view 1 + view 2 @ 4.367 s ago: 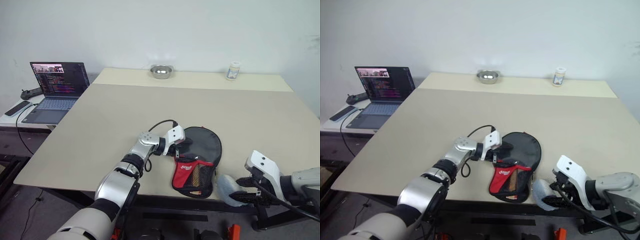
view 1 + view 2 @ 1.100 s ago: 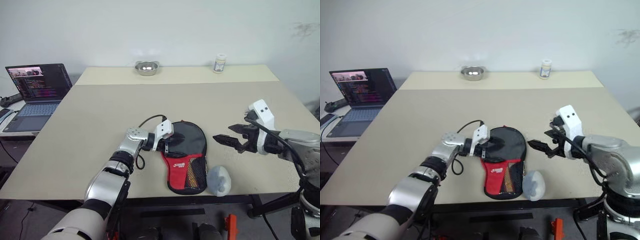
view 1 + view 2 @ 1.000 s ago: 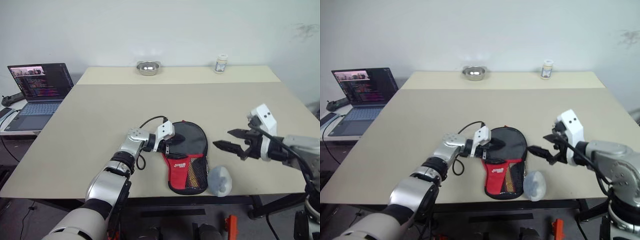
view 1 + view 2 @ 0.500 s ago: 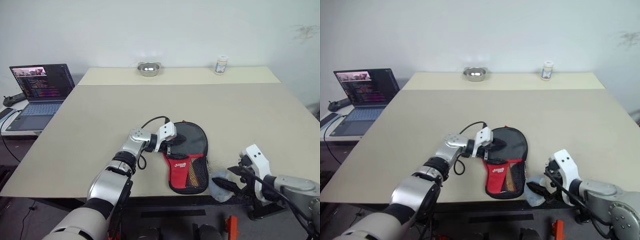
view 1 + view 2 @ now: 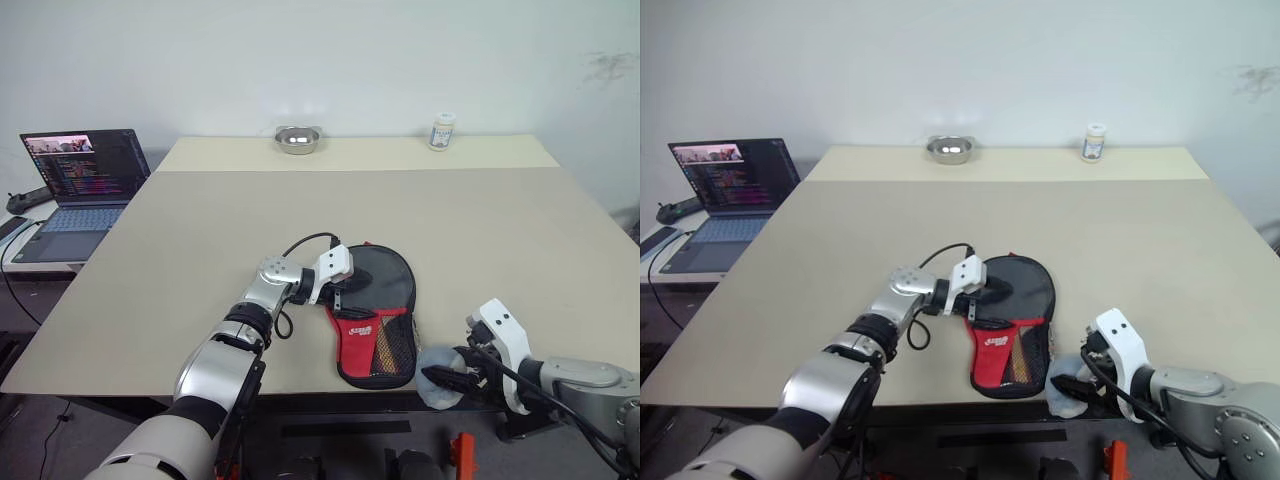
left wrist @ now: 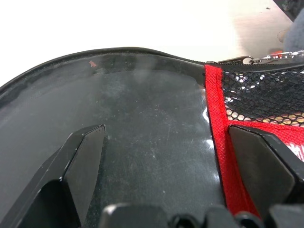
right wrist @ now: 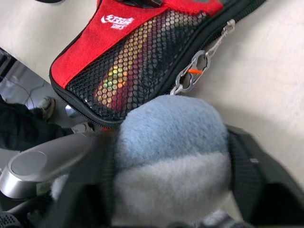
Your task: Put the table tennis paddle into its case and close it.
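- Here, the paddle-shaped soft zip case, black fabric above a red lower part with a mesh pocket and white lettering, is lying flat near the front edge of the large beige rectangular table.
- The case's round black end is pointing toward twelve o'clock and its red mesh end toward six o'clock, close to the table's edge.
- The table tennis paddle is not distinguishable; whether it is lying inside the case cannot be told.
- The left gripper is reaching in from nine o'clock of the case, its two black fingers standing wide apart over the black fabric, one on each side of the red seam area; nothing is clamped between them.
- The right gripper is sitting at four o'clock of the case, at the table's front edge, its fingers closing around a pale blue and grey plush toy attached to the case's zip by a silver carabiner clip.
- A small round metal bowl and a small white jar are standing along the table's far edge, well apart.
- An open dark laptop is resting on a side desk at ten o'clock.
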`<state>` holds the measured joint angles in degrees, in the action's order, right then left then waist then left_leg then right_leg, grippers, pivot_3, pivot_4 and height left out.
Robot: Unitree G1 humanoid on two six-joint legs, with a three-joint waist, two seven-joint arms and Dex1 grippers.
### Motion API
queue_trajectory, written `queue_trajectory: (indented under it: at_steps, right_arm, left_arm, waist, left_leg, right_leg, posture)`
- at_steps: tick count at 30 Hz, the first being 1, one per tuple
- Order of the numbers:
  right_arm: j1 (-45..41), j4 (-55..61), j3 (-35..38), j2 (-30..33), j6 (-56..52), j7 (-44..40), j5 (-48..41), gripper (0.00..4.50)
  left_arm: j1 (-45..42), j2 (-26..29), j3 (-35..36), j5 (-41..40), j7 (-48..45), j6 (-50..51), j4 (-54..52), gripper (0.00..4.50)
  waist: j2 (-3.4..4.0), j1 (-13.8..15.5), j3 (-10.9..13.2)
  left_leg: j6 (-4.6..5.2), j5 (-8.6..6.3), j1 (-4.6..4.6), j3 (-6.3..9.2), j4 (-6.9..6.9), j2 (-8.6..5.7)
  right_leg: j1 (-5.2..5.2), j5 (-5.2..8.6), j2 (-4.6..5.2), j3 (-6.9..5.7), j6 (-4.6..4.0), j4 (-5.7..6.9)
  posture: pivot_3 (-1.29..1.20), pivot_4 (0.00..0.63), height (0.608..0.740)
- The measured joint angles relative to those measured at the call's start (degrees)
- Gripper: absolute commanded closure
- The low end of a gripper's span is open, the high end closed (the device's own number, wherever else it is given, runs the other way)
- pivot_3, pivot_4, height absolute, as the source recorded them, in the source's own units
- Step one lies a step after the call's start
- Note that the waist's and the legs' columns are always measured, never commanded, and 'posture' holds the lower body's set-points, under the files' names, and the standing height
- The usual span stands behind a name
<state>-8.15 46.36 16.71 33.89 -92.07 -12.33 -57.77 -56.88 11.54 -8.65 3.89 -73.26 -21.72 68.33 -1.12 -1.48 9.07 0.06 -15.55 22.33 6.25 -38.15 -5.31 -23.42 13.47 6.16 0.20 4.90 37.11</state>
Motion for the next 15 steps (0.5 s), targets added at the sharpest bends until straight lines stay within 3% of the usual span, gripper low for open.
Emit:
queue_trajectory:
  at_steps: [4,8,15]
  right_arm:
    - [-3.83,-2.12,-1.18,3.46,-0.02,-1.39,-0.13,3.56]
    - [-12.59,-6.22,-2.97,9.34,0.12,-4.87,0.14,4.22]
    - [-17.16,-10.95,-9.85,15.38,3.2,-10.5,2.66,4.31]
  left_arm:
    - [0.05,0.01,0.0,0.13,0.0,-0.14,0.02,0.0]
    - [0.13,-0.22,-0.01,0.5,0.1,-0.24,0.41,0.0]
    - [-0.02,-0.43,0.04,0.7,0.36,-1.16,1.31,0.0]
  waist:
    - [0.0,-0.07,0.0]
    - [0.0,0.0,0.01]
    - [-0.03,0.02,-0.01]
  left_leg:
    - [0.01,0.0,0.0,-0.01,-0.01,-0.02]
    - [0.01,0.0,-0.09,0.08,0.01,0.02]
    - [0.04,-0.02,-0.09,0.05,0.01,0.03]
  right_leg:
    - [0.03,-0.01,0.01,0.0,0.02,-0.02]
    - [0.16,-0.01,0.01,-0.15,0.02,-0.09]
    - [0.2,-0.01,0.03,-0.17,0.03,-0.15]
  posture:
    - [0.0,0.15,0.74]
    - [0.0,0.15,0.74]
    - [0.0,0.15,0.74]
